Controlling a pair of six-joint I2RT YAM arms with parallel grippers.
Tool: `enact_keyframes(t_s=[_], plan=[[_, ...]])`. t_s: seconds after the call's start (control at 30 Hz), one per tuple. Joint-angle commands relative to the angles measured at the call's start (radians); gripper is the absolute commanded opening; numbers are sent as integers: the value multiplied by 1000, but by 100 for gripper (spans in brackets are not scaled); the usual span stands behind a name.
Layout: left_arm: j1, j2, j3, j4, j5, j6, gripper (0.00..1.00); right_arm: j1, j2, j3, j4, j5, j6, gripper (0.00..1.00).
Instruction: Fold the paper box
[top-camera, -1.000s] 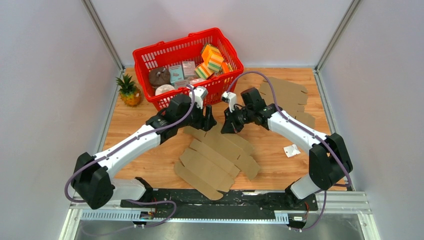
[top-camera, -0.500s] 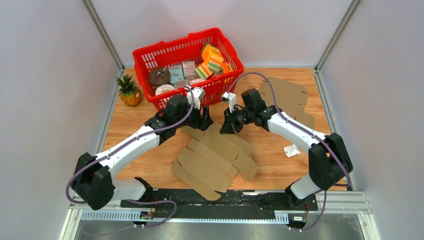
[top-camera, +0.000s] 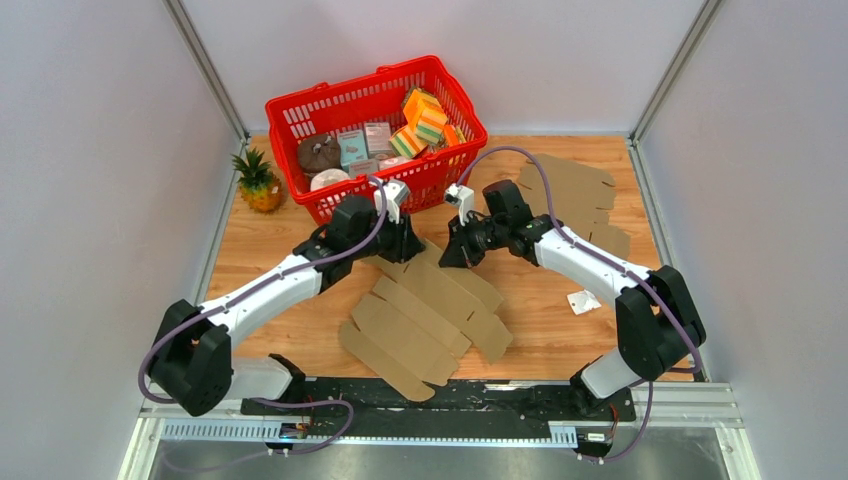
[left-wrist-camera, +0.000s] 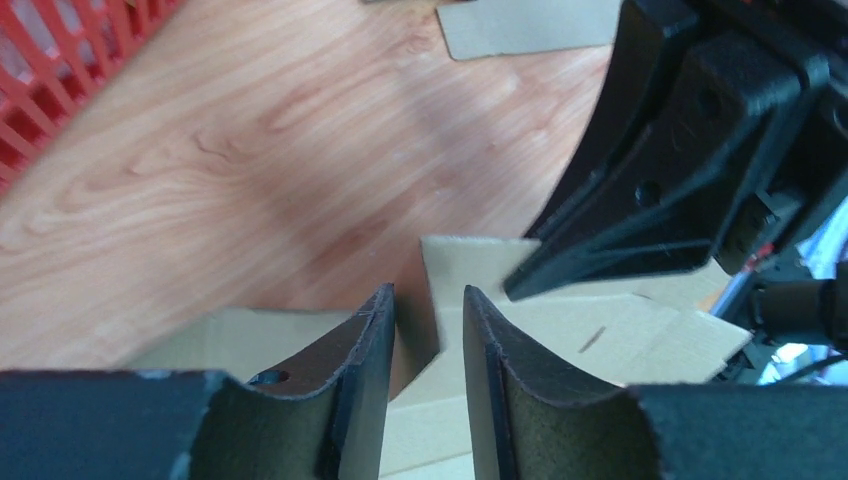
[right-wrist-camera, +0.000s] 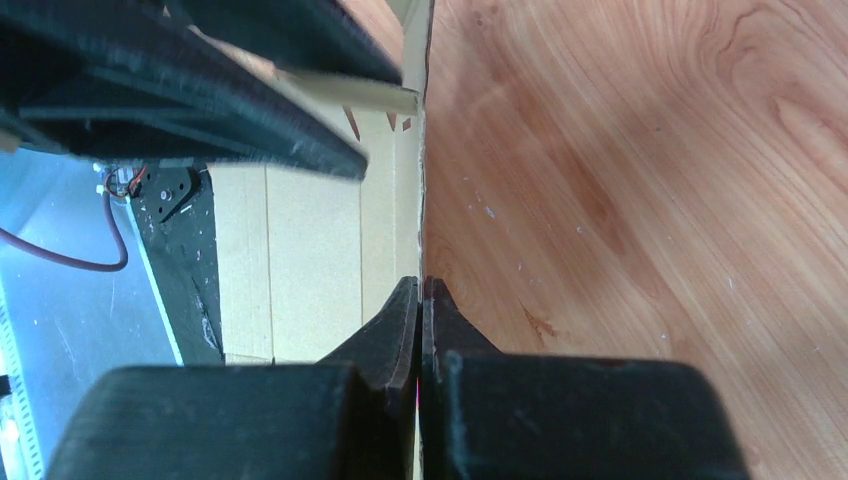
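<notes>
The paper box (top-camera: 430, 310) is a flat brown cardboard blank lying unfolded mid-table, its far end raised between the two grippers. My left gripper (top-camera: 410, 245) hovers over that far end. In the left wrist view its fingers stand a narrow gap apart (left-wrist-camera: 428, 292), and a cardboard flap (left-wrist-camera: 560, 330) shows in the gap without being pinched. My right gripper (top-camera: 449, 255) faces it from the right. In the right wrist view it is shut (right-wrist-camera: 420, 283) on the thin edge of the cardboard (right-wrist-camera: 300, 250), which runs straight into the jaws.
A red basket (top-camera: 440, 85) full of small items stands just behind both grippers. A toy pineapple (top-camera: 258, 180) sits at the back left. More flat cardboard blanks (top-camera: 570, 190) lie at the back right, and a small white packet (top-camera: 582, 300) lies by the right arm.
The left gripper's jaws have narrowed from wide open to a small gap, and it has edged lower. The cardboard blank has slid slightly left and nearer. The right gripper stays shut.
</notes>
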Motion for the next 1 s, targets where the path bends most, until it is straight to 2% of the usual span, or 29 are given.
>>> enact_keyframes(t_s=[0.0, 0.2, 0.33, 0.43, 0.5, 0.53, 0.6, 0.73, 0.77, 0.87, 0.97], plan=[[-49, -61, -72, 171, 23, -87, 43, -1, -25, 0, 76, 17, 36, 0], [-71, 37, -62, 281, 43, -136, 52, -1, -42, -20, 103, -26, 43, 0], [-74, 139, -26, 321, 58, -154, 53, -1, -58, -36, 128, -46, 47, 0], [-74, 152, -39, 346, 51, -165, 52, -3, -61, -42, 123, -21, 43, 0], [-74, 112, -60, 312, 17, -142, 52, -1, -63, -42, 109, 42, 35, 0], [-75, 42, -86, 288, 0, -130, 52, -1, -63, -39, 90, 71, 33, 0], [-75, -85, -115, 187, -61, -98, 52, -1, -65, -31, 59, 141, 27, 0], [-71, -266, -203, -25, -162, -88, 56, -1, -75, -30, 47, 162, 29, 0], [-63, -288, -215, -101, -173, -97, 57, -1, -77, -30, 47, 155, 27, 0], [-62, -323, -243, -197, -194, -116, 61, 0, -92, -34, 43, 142, 20, 0], [-45, -278, -229, -279, -257, -139, 62, -1, -109, -39, 47, 111, 18, 0]])
